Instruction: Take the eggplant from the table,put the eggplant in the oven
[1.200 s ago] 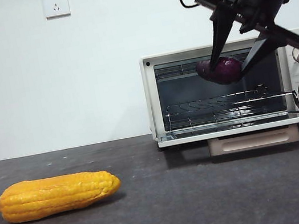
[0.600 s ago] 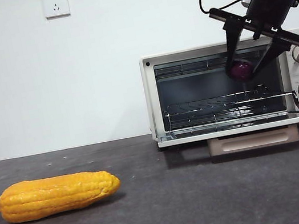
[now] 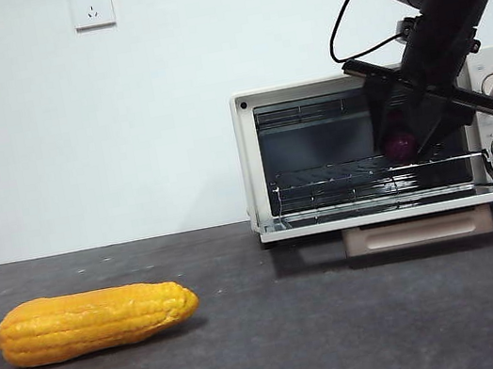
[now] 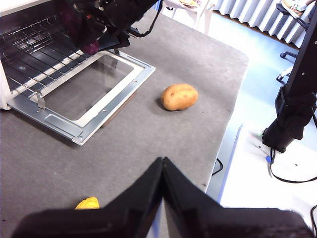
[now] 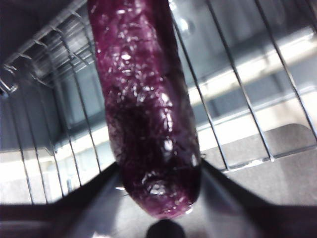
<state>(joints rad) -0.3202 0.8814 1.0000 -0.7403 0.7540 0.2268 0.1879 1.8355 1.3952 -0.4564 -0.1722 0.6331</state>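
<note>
Now, one view after another.

Front view, right gripper (image 3: 403, 140): reaches into the open oven (image 3: 382, 141) from the upper right, jaws pinching the eggplant (image 3: 400, 145).
Front view, eggplant: seen end-on as a small purple round, inside the cavity just above the wire rack (image 3: 359, 172).
Front view, oven door (image 3: 403, 207): folded down flat over the table (image 3: 273, 333).
Front view, corn (image 3: 94, 320): lies on the table, well apart to the left.

Left wrist view, left gripper (image 4: 162, 163): jaws pressed together, holding nothing, above the table (image 4: 148, 129).
Left wrist view, potato (image 4: 179, 96): on the table near the open door (image 4: 81, 99).

Right wrist view, right gripper (image 5: 163, 191): jaws clamp the eggplant (image 5: 143, 104) at its near end.
Right wrist view, eggplant: glossy, stretching away over the rack (image 5: 233, 109).
</note>
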